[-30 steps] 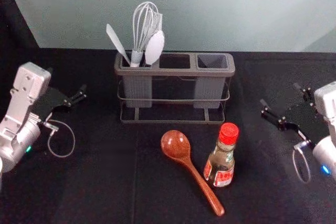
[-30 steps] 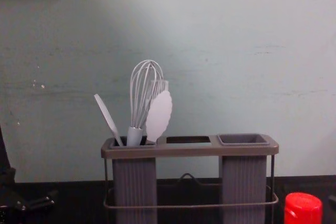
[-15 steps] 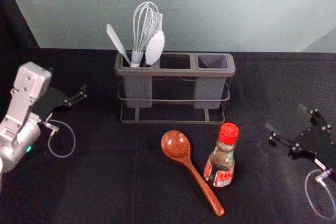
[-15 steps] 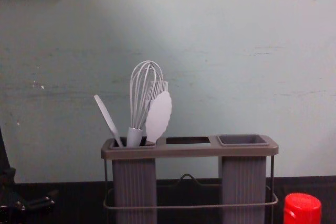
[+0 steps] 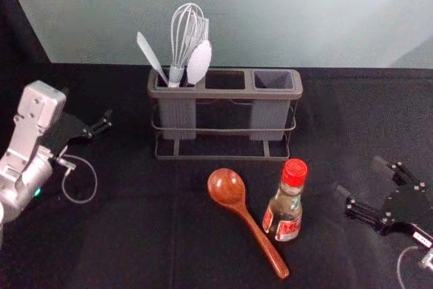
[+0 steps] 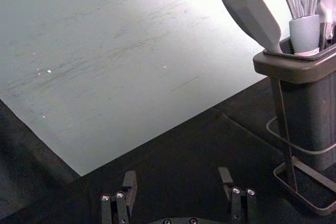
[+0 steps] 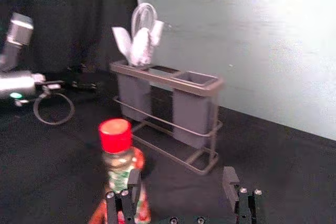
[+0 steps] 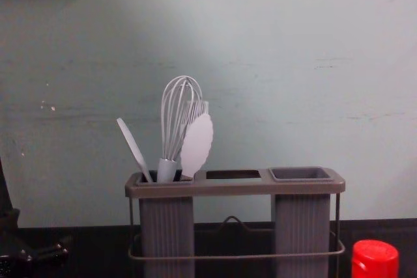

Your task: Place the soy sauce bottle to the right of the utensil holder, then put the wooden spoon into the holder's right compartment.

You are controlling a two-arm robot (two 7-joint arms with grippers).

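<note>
In the head view my right gripper (image 5: 358, 175) is open, to the right of the upright soy sauce bottle (image 5: 285, 209) and apart from it. The right wrist view has the bottle's red cap (image 7: 115, 136) beyond one finger of that open gripper (image 7: 181, 181). Left of the bottle lies the wooden spoon (image 5: 247, 217), bowl toward the utensil holder (image 5: 226, 92). The holder's right compartment (image 5: 274, 80) is empty. My left gripper (image 5: 107, 118) is parked at the left; its wrist view shows the gripper (image 6: 177, 177) open with nothing between its fingers.
A whisk (image 5: 187, 35), a white spatula (image 5: 150, 55) and other white utensils stand in the holder's left compartment. Behind the black-covered table (image 5: 122, 235) rises a pale wall (image 5: 304, 11).
My right gripper has come nearer the front edge and turned, its fingers now pointing more toward the bottle's side. The bottle, spoon, holder and left arm have stayed still.
</note>
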